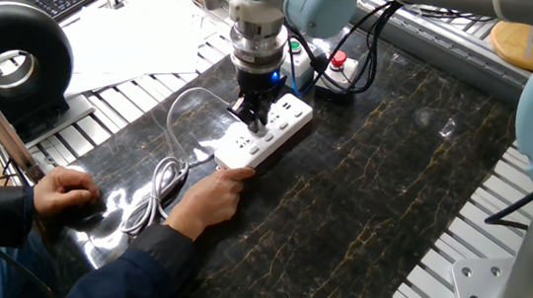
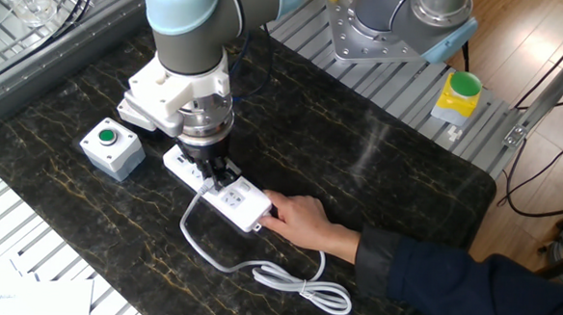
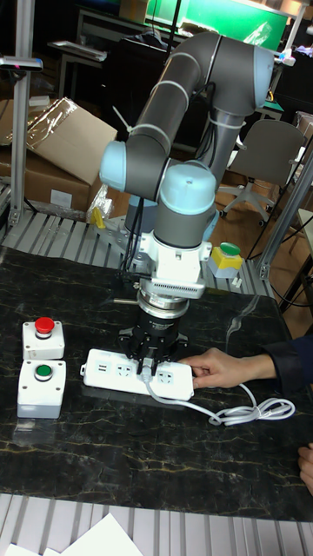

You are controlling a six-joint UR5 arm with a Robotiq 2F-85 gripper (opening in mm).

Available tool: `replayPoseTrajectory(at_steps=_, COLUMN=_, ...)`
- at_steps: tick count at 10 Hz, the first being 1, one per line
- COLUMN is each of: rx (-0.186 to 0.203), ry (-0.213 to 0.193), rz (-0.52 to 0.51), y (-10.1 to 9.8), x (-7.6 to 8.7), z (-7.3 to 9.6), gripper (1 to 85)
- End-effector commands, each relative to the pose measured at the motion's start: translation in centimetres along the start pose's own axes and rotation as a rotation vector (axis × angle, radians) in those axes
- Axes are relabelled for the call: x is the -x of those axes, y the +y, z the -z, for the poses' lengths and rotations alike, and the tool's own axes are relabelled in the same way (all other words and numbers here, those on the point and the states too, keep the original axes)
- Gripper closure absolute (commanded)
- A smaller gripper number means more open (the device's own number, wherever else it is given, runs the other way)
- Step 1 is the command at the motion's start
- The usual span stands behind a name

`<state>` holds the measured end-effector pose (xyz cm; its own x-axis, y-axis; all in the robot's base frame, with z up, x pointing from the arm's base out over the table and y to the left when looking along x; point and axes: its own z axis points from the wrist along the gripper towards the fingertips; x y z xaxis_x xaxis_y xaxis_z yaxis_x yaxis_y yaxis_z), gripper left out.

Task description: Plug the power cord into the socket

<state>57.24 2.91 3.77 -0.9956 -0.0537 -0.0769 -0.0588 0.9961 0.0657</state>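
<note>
Because the socket [image 1: 267,133] is a light plastic strip that would slide or tip under a downward push, a person's hand [image 2: 298,217] rests against its near end on the dark marble table [image 1: 398,175], bracing it so the insertion force goes into an outlet rather than into shifting the strip. Straight above the strip's middle outlets the gripper [image 3: 153,368] points down, its 2 fingers pinched on the plug end of the power cord [image 2: 256,270], which sits at or in an outlet face; whether the prongs are fully seated cannot be told from these views. Behind the plug the cable arcs away over the table and ends in loose coils near the person's forearm, slack enough not to tug the plug sideways. Beside the strip stand 2 button boxes [image 3: 42,365], 1 red and 1 green, clear of the work. A second hand [image 1: 65,188] rests idle at the table's edge.
</note>
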Motion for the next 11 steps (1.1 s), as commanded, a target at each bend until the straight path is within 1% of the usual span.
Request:
replayPoseTrajectory(at_steps=1, rx=0.016, ry=0.02, rz=0.096, y=-1.0, x=-0.3, z=4.3, gripper=36.7)
replayPoseTrajectory(at_steps=2, rx=0.024, ry=0.011, rz=0.129, y=-0.8, x=0.0, z=5.8, gripper=26.7)
replayPoseTrajectory(at_steps=3, rx=0.012, ry=0.012, rz=0.141, y=-1.0, x=0.2, z=6.9, gripper=22.0)
replayPoseTrajectory(at_steps=4, rx=0.021, ry=0.008, rz=0.128, y=-1.1, x=0.7, z=7.8, gripper=21.7)
replayPoseTrajectory(at_steps=5, rx=0.033, ry=-0.004, rz=0.11, y=-1.2, x=1.3, z=8.4, gripper=29.0)
replayPoseTrajectory(at_steps=6, rx=0.042, ry=-0.019, rz=0.085, y=-1.6, x=1.9, z=9.0, gripper=52.7)
replayPoseTrajectory(at_steps=7, rx=0.07, ry=-0.036, rz=0.05, y=-1.3, x=2.5, z=9.5, gripper=83.7)
replayPoseTrajectory(at_steps=8, rx=0.081, ry=-0.061, rz=0.029, y=-1.5, x=3.2, z=9.9, gripper=84.0)
replayPoseTrajectory(at_steps=9, rx=0.079, ry=-0.062, rz=0.028, y=-1.6, x=3.3, z=9.9, gripper=84.0)
replayPoseTrajectory(at_steps=10, rx=0.047, ry=-0.078, rz=0.006, y=-2.9, x=3.5, z=10.5, gripper=84.0)
replayPoseTrajectory(at_steps=11, rx=0.029, ry=-0.081, rz=-0.004, y=-3.4, x=3.5, z=10.8, gripper=84.0)
